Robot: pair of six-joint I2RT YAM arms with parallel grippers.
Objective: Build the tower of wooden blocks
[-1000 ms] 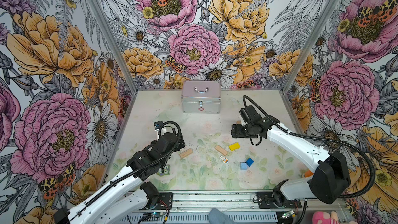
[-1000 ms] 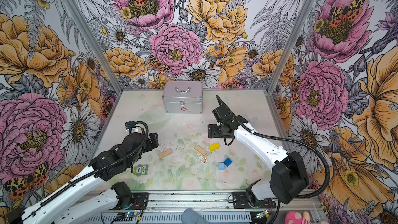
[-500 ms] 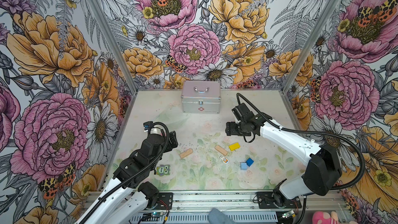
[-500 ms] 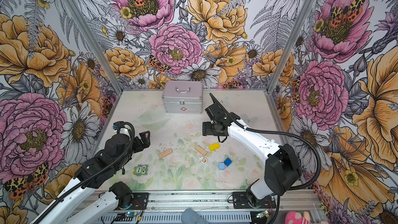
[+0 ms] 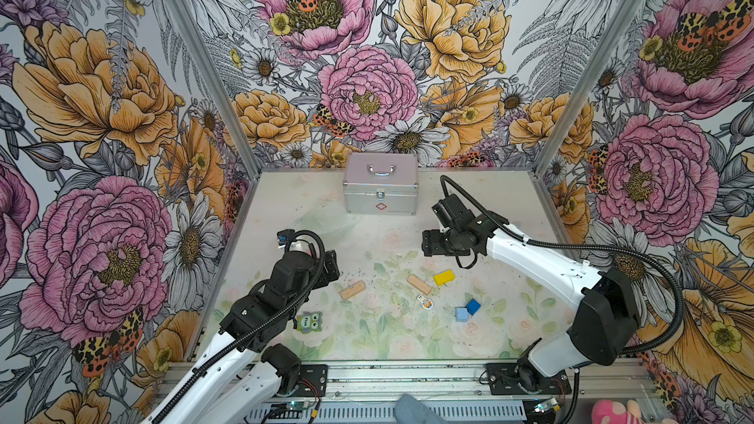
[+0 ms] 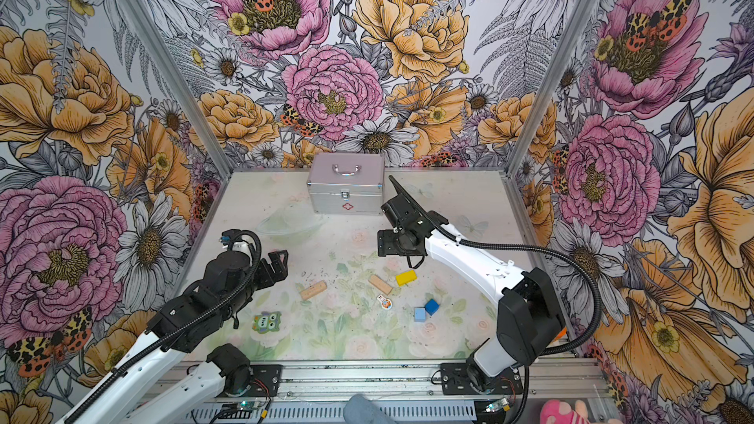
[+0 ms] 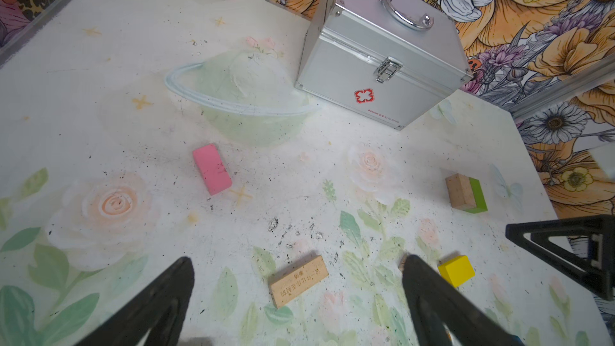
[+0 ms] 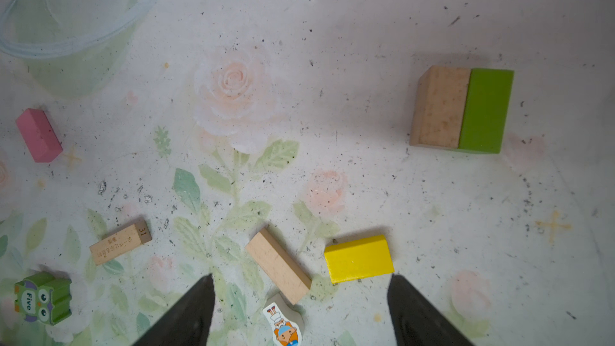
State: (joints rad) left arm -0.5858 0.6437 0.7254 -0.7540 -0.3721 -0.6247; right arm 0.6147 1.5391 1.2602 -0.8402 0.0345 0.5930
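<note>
**Blocks loose, both claws open**

Table: silver case at the back edge. I read the left gripper as wide and the right gripper as parted (both empty). Wood blocks lie scattered mid-table, with a tan-and-green pair touching.

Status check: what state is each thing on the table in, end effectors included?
left end effector: open, empty
right end effector: open, empty
silver case: shut, latch down
tan block: touching green block, side by side
pink block: flat, alone
yellow block: flat, loose
engraved tan brick: flat, loose
plain tan brick: flat, loose
dark blue cube: against light blue cube
owl piece: face up
figure piece: flat
</note>
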